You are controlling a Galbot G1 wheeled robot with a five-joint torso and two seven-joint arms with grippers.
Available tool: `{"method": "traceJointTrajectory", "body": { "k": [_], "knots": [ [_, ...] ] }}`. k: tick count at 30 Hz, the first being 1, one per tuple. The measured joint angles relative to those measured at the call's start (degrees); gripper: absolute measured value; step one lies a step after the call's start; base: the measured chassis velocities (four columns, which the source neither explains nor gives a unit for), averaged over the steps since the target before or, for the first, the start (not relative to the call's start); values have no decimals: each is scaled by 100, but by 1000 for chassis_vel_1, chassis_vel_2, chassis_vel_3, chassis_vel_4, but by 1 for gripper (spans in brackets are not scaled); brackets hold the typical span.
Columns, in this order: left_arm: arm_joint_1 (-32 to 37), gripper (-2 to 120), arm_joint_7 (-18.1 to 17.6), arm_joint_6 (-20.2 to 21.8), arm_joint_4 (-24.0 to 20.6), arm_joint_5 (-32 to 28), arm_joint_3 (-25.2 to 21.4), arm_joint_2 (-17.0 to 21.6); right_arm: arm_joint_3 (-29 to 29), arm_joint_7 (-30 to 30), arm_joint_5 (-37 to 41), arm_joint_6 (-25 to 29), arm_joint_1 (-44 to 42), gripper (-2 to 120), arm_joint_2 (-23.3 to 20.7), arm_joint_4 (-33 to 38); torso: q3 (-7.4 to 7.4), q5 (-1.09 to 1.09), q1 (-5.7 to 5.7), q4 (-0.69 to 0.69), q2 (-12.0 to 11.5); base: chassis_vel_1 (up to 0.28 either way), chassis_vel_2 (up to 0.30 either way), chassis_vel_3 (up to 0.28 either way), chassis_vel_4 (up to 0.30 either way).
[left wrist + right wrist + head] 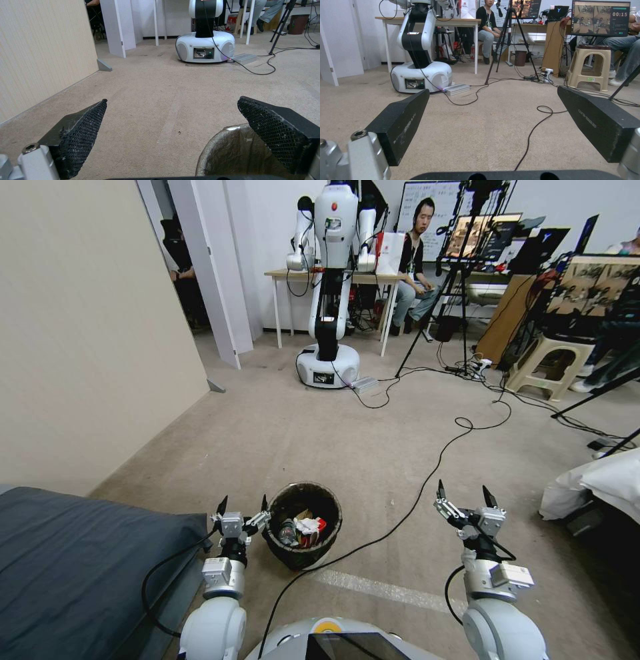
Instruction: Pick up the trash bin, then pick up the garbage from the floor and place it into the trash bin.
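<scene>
Open carpet ahead, black cable crossing right, mattress blocking left

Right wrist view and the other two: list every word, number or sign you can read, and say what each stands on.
"00:15": on the monitor above the beige stool.
A "Y"-shaped logo: on the dark laptop lid.
Embossed lettering on the right gripper fingers: too faint to read.
Whiteboard writing: too small to read.
Label on the stool: too small to read.

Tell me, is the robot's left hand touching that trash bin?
Cannot tell. In the head view the open left hand sits right beside the trash bin, one finger near the rim; the left wrist view overlaps finger and rim without showing contact or gap.
</scene>
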Motion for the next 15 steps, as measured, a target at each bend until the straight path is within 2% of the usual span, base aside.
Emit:
{"method": "traceJointTrajectory", "body": {
  "k": [15],
  "knots": [
    [-2,100,2,13,1,-5,0,1,0,-5,1,-4,2,100,0,1,0,0,0,0,0,0,0,0,0]
  ]
}}
